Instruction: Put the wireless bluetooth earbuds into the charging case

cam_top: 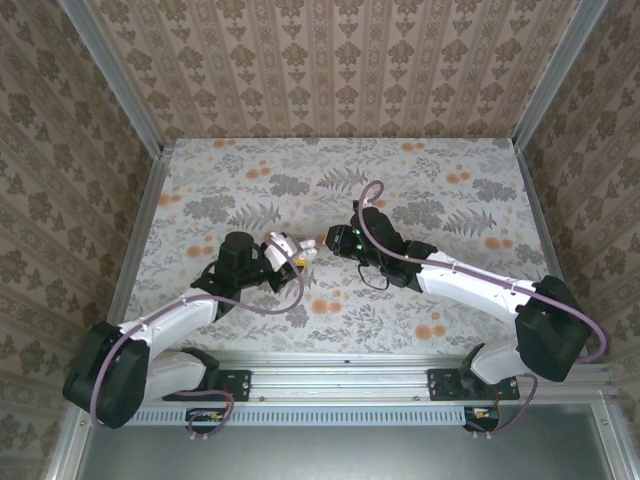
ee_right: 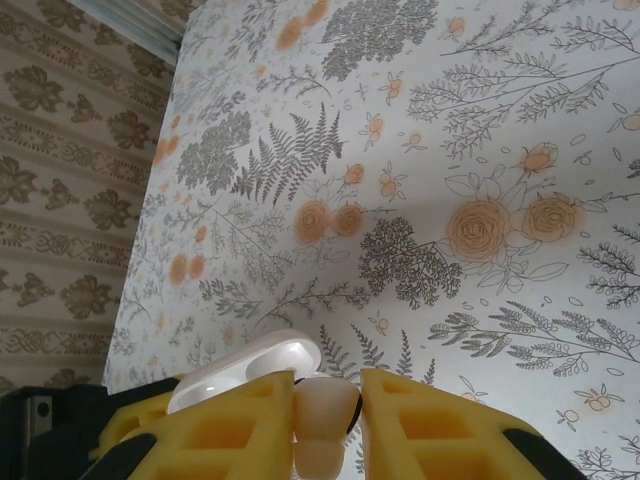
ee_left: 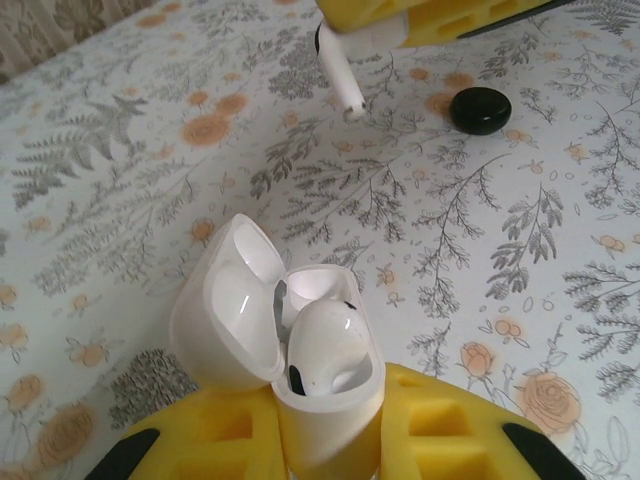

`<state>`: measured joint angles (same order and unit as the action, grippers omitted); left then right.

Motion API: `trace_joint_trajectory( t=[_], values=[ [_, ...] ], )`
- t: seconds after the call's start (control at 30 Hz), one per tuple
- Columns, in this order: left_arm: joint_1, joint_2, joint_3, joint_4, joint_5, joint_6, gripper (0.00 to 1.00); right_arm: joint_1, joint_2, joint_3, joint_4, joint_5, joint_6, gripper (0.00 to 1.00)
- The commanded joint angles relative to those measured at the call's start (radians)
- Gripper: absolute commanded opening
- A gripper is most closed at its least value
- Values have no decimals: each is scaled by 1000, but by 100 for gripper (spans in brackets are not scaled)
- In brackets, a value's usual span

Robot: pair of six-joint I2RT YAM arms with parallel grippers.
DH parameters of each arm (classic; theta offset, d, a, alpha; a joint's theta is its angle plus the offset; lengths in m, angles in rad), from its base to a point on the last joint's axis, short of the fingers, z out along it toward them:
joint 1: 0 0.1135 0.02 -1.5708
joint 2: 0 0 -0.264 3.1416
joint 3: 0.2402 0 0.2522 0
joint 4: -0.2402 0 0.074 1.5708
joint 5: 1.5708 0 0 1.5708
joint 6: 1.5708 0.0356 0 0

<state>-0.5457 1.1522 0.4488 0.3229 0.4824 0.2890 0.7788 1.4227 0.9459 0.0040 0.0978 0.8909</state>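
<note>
Left gripper (cam_top: 289,250) and right gripper (cam_top: 328,241) clamped, tips facing

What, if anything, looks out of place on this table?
A glossy black oval piece lies loose on the tablecloth, apart from the open white case. The seated earbud and the gripped earbud are both white, so it matches neither; its identity is unclear.

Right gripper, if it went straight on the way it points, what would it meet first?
Probably the open charging case that the left gripper holds, just past the right gripper's earbud; depth unclear.
</note>
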Motion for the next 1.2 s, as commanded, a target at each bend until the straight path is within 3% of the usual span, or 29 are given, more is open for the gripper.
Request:
trace_joint_trajectory(
  t=[0.0,0.73,1.17],
  values=[
    [-15,-3,5,99,1,30,17,17,-12,7,16,62,-40,23],
    [-34,-57,-23,105,-93,32,16,36,2,30,48,80,-12,23],
    [-46,-55,-3,94,-70,26,16,43,39,54,78,77,-23,23]
  ],
)
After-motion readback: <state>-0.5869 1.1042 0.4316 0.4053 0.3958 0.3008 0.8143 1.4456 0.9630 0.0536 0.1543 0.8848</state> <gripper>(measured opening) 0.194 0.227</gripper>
